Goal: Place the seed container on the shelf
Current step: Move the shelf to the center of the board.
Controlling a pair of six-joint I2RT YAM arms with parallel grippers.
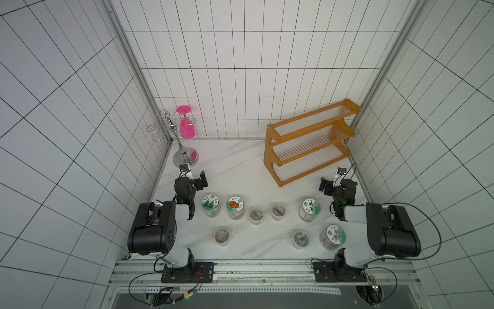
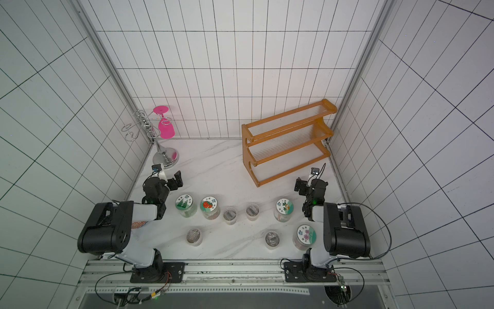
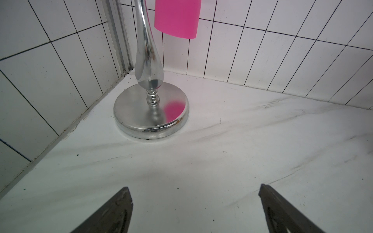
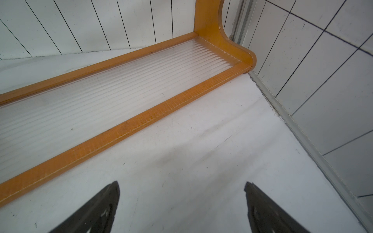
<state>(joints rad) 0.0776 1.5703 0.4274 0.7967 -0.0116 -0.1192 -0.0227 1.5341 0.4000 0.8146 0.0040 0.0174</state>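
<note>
Several round jars stand in two rows on the white marble table (image 1: 235,166), between my arms. Some have picture lids: green plant (image 1: 211,204), orange fruit (image 1: 235,204), flower (image 1: 311,206) and purple flower (image 1: 336,234). Others have clear lids (image 1: 256,215). I cannot tell which one is the seed container. The orange-brown shelf (image 1: 270,160) (image 2: 247,160) stands empty at the back right. Its lowest tier (image 4: 141,119) lies just ahead of my right gripper (image 4: 182,183) (image 1: 324,184), which is open and empty. My left gripper (image 3: 194,187) (image 1: 199,182) is open and empty too.
A silver wire glass stand (image 1: 185,156) (image 3: 151,113) with a pink glass (image 1: 187,128) (image 3: 177,18) hanging upside down stands in the back left corner, just ahead of the left gripper. Tiled walls close in the table on three sides.
</note>
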